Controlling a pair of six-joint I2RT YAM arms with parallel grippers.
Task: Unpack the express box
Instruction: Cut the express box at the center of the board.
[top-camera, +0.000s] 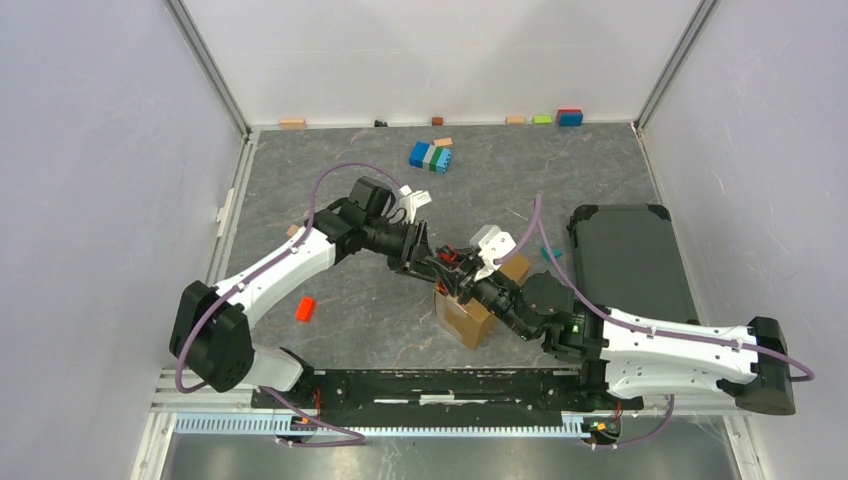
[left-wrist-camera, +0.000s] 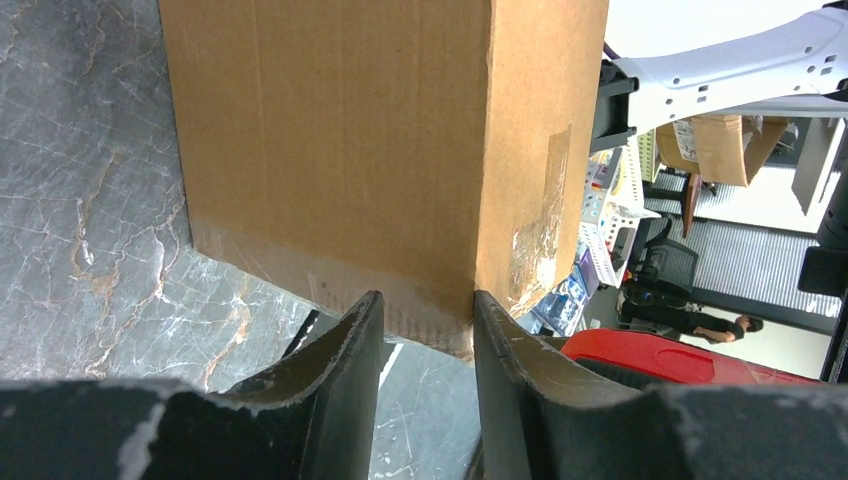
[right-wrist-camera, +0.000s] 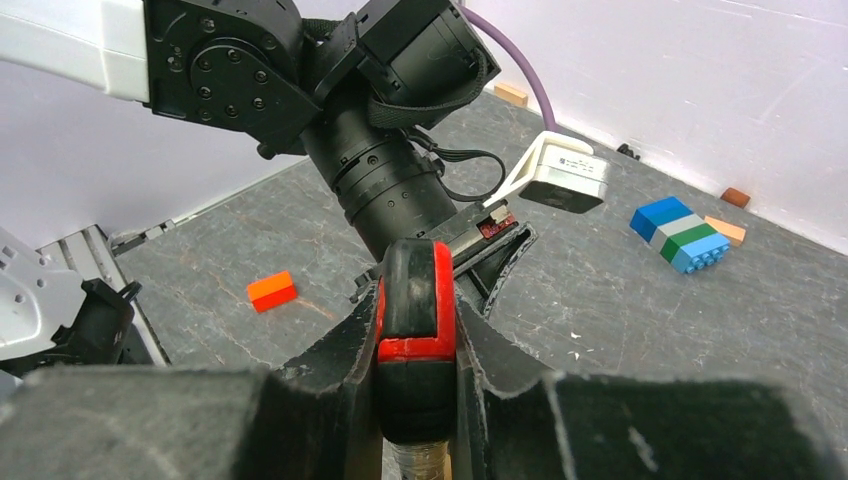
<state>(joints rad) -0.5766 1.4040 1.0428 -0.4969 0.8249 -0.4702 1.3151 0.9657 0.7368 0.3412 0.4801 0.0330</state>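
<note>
While the box (top-camera: 466, 320) sat mid-table, apparently unopened, the right gripper (right-wrist-camera: 417, 345) clenched a red-and-black tool (right-wrist-camera: 415, 275). The left gripper (left-wrist-camera: 425, 325) straddled the box's lower corner, grip unclear. Opening and emptying were not yet done.

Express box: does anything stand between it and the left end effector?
Nothing visible does. The left end effector has one finger on each side of the lower corner of the express box, and no other object lies in that gap.
</note>
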